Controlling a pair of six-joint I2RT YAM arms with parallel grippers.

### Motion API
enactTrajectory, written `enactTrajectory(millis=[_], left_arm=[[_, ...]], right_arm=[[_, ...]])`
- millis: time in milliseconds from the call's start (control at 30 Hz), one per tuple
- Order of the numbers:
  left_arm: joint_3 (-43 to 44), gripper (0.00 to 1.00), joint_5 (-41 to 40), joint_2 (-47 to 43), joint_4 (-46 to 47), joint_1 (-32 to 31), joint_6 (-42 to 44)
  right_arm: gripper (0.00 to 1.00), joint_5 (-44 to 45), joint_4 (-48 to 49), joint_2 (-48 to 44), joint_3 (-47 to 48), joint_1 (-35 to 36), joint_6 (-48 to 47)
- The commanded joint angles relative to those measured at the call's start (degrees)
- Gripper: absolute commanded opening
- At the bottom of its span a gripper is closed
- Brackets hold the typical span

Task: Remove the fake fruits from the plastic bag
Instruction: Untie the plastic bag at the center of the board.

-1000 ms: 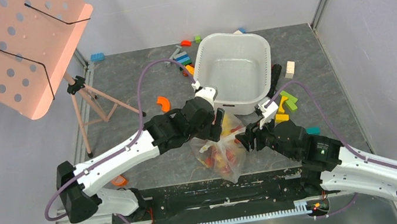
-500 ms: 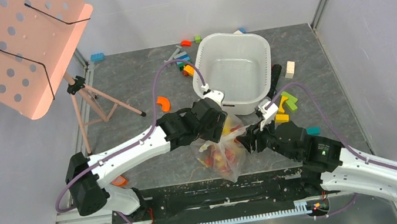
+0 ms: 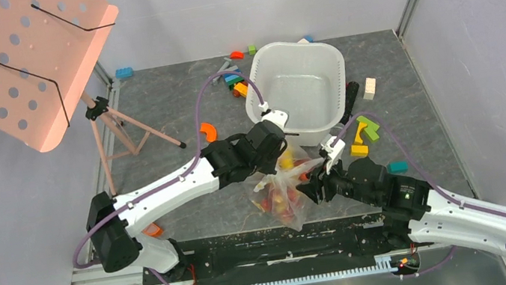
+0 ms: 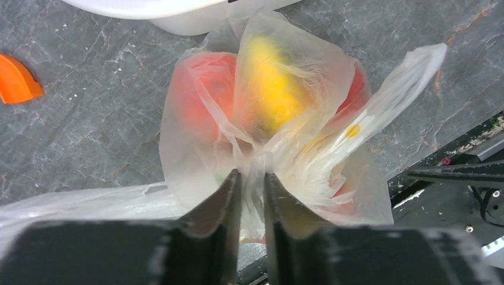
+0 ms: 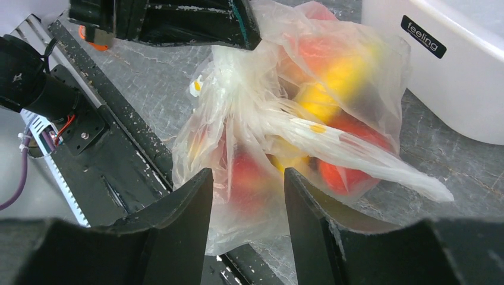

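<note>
The plastic bag (image 3: 283,189) lies crumpled on the grey table in front of the white basin, with the fake fruits inside. Through the film I see a yellow piece (image 4: 273,89) and a red fruit (image 4: 199,95). My left gripper (image 4: 252,175) comes down on the bag's top from the left (image 3: 279,160). Its jaws are nearly together, pinching a bunched fold of film. My right gripper (image 5: 246,172) stands at the bag's right side (image 3: 310,188). It is open, with the bag's lower bulge and a red fruit (image 5: 252,178) between the fingers.
The white basin (image 3: 303,90) stands just behind the bag. Toy blocks (image 3: 364,133) lie to its right, and more toy blocks (image 3: 233,79) to its left. An orange curved piece (image 3: 208,131) is behind my left arm. A pink stand (image 3: 11,65) on a tripod (image 3: 131,130) fills the far left. A black rail (image 3: 273,249) runs along the near edge.
My left gripper has come down over the bag's top and closed its jaws on the film. My right gripper has slid left, up to the bag's side.
</note>
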Motion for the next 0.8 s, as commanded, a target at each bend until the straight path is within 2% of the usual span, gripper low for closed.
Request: enactTrajectory(millis=[0, 167, 467, 600, 767], left_arm=[[1.8, 0.2, -0.9, 0.6, 2.5, -0.2, 2.0], [1.9, 0.03, -0.6, 1.4, 2.5, -0.2, 1.4], [1.9, 0.02, -0.2, 2.2, 2.3, -0.2, -0.1], [2.4, 0.02, -0.4, 2.7, 1.5, -0.2, -1.2], [2.6, 0.02, -0.2, 2.9, 1.3, -0.2, -1.7]], right_arm=[[0.51, -1.2, 4.3, -1.1, -1.1, 0.0, 0.5], [0.54, -0.6, 6.1, -0.9, -2.3, 0.4, 3.3], [0.71, 7.6, 5.7, 0.9, -0.9, 5.0, 9.5], [0.72, 14.1, 3.3, 4.3, 1.4, 9.4, 13.1], [0.73, 28.1, 0.7, 9.0, 4.4, 18.3, 18.6]])
